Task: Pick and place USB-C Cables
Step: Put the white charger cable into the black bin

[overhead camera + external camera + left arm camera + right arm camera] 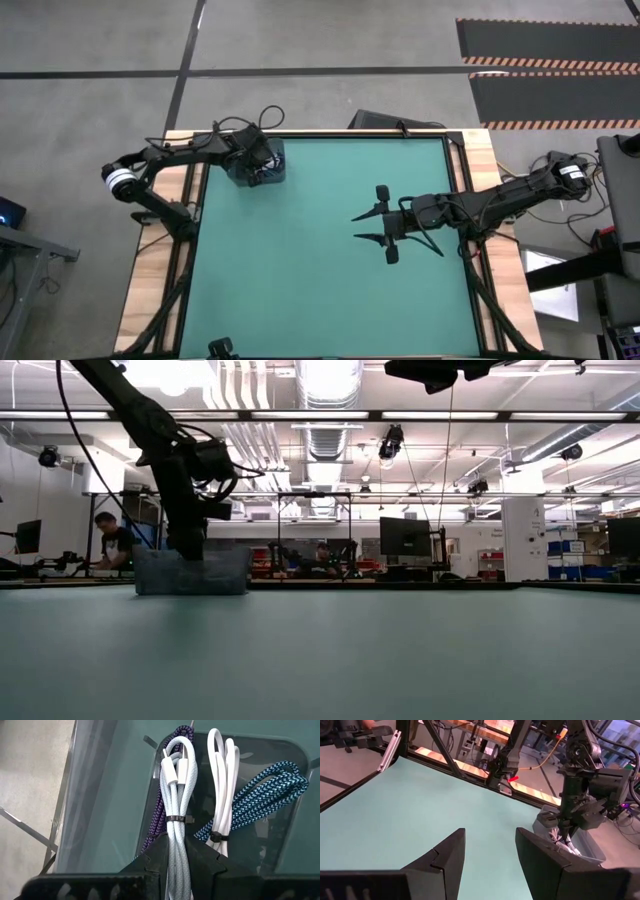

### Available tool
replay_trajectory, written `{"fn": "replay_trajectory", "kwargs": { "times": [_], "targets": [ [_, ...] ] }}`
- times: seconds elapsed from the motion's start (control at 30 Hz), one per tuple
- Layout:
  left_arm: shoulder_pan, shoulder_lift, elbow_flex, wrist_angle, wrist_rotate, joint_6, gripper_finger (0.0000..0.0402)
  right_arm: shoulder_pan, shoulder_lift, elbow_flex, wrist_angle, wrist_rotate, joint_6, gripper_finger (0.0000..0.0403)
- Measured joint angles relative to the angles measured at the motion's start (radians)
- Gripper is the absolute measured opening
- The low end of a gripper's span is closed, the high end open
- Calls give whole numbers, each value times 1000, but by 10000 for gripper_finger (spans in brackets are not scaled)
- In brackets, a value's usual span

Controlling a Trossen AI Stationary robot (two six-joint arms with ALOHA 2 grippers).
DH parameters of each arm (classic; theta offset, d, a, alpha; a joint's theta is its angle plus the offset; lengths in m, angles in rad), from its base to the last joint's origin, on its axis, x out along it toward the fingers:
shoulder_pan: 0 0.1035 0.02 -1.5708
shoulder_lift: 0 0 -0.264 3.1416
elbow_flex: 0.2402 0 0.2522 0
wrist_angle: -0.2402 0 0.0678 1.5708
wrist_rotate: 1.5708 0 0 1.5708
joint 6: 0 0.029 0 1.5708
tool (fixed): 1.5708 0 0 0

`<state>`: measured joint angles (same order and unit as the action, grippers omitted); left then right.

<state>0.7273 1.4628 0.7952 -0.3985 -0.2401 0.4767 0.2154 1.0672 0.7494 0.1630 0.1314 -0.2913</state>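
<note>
- All four USB-C cables are seen lying together inside the dark grey box (256,168) at the far left corner of the green table (320,260).
- In the left wrist view: a pale braided white cable (176,820), a smooth white cable (222,790), a purple braided cable (159,815) and a blue braided cable (260,795), each bundled with a tie.
- The left gripper (177,865) is lowered into the box; its fingers are nearly shut around the pale braided white cable, which passes between them.
- The right gripper (372,226) is held partly open, empty, above mid-table.
- No cable is seen on the open table; placing is judged not yet done for any of them.
</note>
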Motion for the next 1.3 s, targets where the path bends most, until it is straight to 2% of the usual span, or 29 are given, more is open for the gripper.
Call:
{"fn": "replay_trajectory", "kwargs": {
  "times": [1.03, 1.3],
  "targets": [
    [0, 0, -8, 2, 0, -1, 45, 0, 0, 0, -3, 0, 0, 167],
    [0, 0, -16, 13, 0, -2, 97, 0, 0, 0, -2, 0, 0, 167]
  ]
}}
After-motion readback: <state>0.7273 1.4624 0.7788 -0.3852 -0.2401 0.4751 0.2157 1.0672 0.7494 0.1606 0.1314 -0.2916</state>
